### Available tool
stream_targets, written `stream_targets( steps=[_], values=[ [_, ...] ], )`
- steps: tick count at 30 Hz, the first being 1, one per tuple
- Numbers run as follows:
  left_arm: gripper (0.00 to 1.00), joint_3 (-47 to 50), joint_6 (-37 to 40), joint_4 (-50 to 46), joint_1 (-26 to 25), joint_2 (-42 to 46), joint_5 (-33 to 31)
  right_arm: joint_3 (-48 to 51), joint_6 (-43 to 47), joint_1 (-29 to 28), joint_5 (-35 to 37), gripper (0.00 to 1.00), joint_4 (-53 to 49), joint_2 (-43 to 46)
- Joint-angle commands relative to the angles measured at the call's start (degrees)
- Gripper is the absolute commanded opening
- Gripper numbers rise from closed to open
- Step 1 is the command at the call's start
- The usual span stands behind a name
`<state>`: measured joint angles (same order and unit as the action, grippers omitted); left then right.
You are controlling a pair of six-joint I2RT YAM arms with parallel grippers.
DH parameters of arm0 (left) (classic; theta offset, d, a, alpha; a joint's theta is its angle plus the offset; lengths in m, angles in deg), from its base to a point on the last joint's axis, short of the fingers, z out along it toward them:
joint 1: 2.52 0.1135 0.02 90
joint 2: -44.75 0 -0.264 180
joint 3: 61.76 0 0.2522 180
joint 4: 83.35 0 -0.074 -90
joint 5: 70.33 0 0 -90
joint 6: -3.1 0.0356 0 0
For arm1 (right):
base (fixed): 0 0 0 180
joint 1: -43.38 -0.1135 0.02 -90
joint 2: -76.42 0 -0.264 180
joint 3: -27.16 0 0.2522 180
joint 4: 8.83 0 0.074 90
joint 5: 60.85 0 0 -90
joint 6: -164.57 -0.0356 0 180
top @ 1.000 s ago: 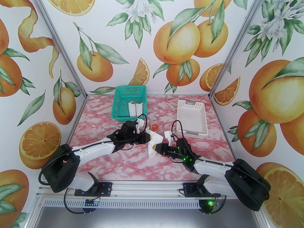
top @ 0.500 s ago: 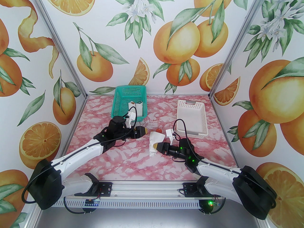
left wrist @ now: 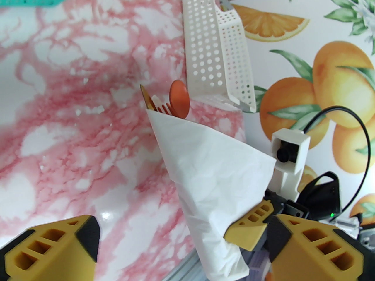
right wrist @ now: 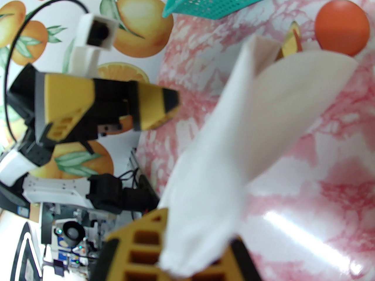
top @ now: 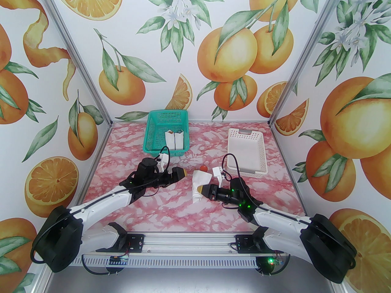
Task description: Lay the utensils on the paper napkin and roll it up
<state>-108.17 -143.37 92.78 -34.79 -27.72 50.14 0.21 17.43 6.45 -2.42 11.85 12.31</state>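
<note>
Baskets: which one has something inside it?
The green basket, at the back on the left. Two white bundles stand in its near right corner. The white basket on the right has nothing in it that I can see.

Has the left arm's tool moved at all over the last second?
Yes. The left tool has pulled back leftward off the paper napkin and now sits just in front of the teal basket's near right corner.

From the napkin [top: 200, 179], my left gripper [top: 181, 173] sits at 9 o'clock, my right gripper [top: 200, 190] on it from 4, utensils [left wrist: 179, 99] at 12, left basket [top: 151, 133] at 11, right basket [top: 230, 151] at 1.
</note>
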Motion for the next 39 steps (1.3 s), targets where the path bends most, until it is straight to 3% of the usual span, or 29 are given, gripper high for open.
stream_targets(
  steps=[1,14,19,24,33,39],
  values=[
    [1.00,0.39,-6.51,11.61,-0.78,-2.42,2.34,-1.66,1.42,0.23,-1.73,0.00,0.55,0.75],
    [1.00,-3.51,-13.38,24.04,-6.22,-15.26,4.40,-2.01,1.07,-0.43,-2.99,0.00,1.33,1.41],
    [1.00,-3.60,-17.85,33.80,-7.41,-19.68,5.31,-2.01,0.64,-0.93,-3.41,0.00,2.49,1.46],
    [0.94,-3.96,-20.60,42.74,-7.76,-22.32,6.03,-1.93,-0.07,-1.37,-4.11,0.00,3.91,1.36],
    [0.77,-4.52,-18.82,49.40,-7.94,-21.80,6.13,-1.16,-0.86,-1.46,-3.27,0.00,4.20,2.60],
    [0.75,-4.36,-17.23,50.61,-7.85,-20.95,5.95,-1.13,-0.17,-1.30,-1.61,0.00,0.84,5.80]
  ],
)
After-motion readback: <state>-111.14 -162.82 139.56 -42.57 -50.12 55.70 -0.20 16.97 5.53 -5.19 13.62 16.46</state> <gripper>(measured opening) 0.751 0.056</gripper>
